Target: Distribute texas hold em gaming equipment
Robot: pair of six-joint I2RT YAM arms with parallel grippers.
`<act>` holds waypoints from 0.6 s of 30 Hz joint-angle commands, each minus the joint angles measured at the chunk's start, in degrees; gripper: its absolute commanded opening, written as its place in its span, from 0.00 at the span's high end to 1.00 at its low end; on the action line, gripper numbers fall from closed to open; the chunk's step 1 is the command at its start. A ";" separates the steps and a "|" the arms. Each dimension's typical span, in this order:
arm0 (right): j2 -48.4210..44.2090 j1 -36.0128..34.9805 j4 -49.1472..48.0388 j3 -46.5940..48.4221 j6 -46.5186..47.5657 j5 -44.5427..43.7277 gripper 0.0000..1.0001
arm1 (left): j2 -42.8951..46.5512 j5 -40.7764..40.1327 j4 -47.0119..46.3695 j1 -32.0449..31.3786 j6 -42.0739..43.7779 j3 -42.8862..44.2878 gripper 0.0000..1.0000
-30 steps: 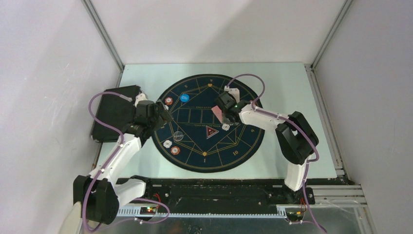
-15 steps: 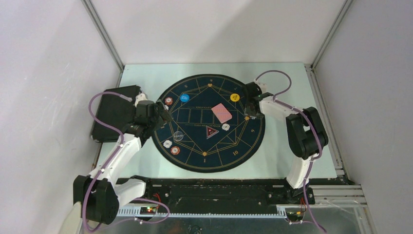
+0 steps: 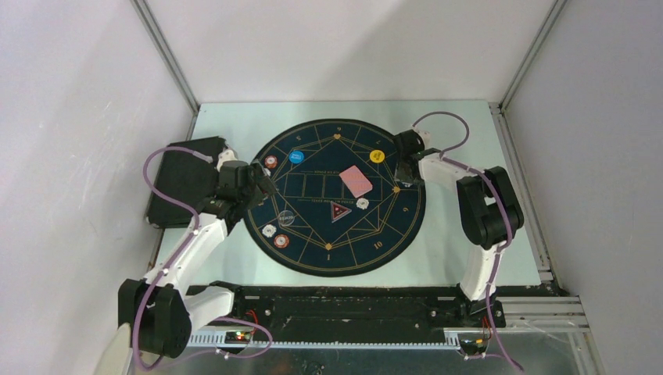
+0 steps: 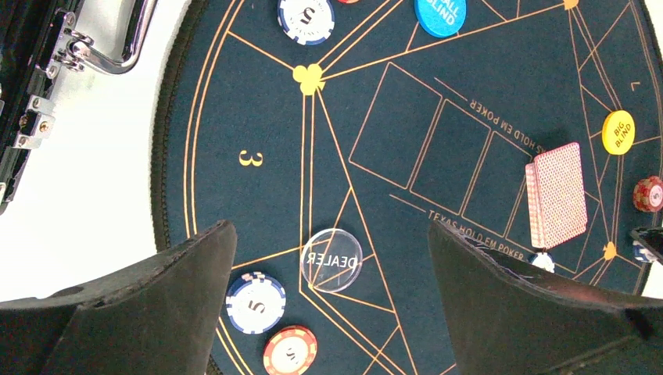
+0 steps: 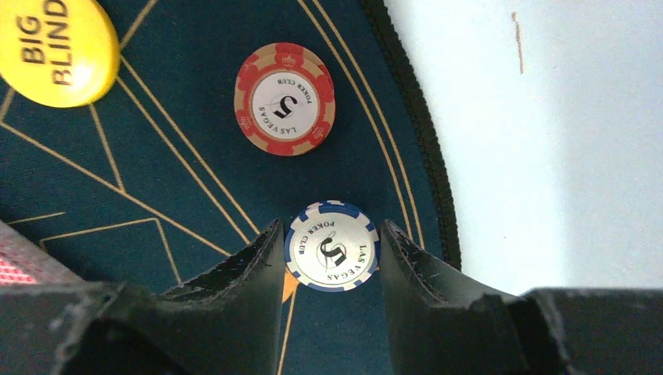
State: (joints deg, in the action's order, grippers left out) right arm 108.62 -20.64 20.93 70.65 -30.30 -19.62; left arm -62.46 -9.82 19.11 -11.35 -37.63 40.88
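My right gripper (image 5: 331, 228) is shut on a blue-and-white chip (image 5: 331, 246) at the right rim of the dark mat (image 5: 156, 156); whether the chip rests on the mat I cannot tell. A red-and-white chip (image 5: 285, 98) and the yellow big-blind chip (image 5: 55, 51) lie just beyond it. The pink-backed card deck (image 3: 357, 181) lies at the mat's centre, with the red triangular token (image 3: 339, 211) below it. My left gripper (image 4: 328, 230) hangs open over the mat's left side, above the clear dealer button (image 4: 331, 259), a blue-and-white chip (image 4: 256, 302) and a red chip (image 4: 290, 351).
The black case (image 3: 180, 183) lies off the mat's left edge, under my left arm. A blue small-blind chip (image 3: 295, 157) and another chip (image 3: 270, 162) sit at the mat's upper left. Metal frame rails border the pale table (image 3: 469, 133).
My right arm has swung from above the card deck to the mat's right rim, uncovering the deck and the yellow chip. The left arm has not moved.
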 commanded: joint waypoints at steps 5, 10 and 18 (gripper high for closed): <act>2.54 -0.85 -1.97 1.44 1.02 -1.44 1.00 | 0.12 0.51 -1.88 0.02 -0.04 -0.19 0.00; 3.76 -0.52 -2.91 1.53 0.95 -1.40 0.96 | -0.08 0.58 -1.94 0.07 0.01 -0.28 0.00; 4.88 -0.49 -1.39 2.97 0.59 -1.42 0.60 | 0.02 0.68 -1.94 0.01 0.01 -0.33 0.00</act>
State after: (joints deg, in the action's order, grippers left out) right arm 111.77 -21.15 20.40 71.85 -29.47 -19.81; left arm -62.63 -9.78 18.50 -11.35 -37.60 40.91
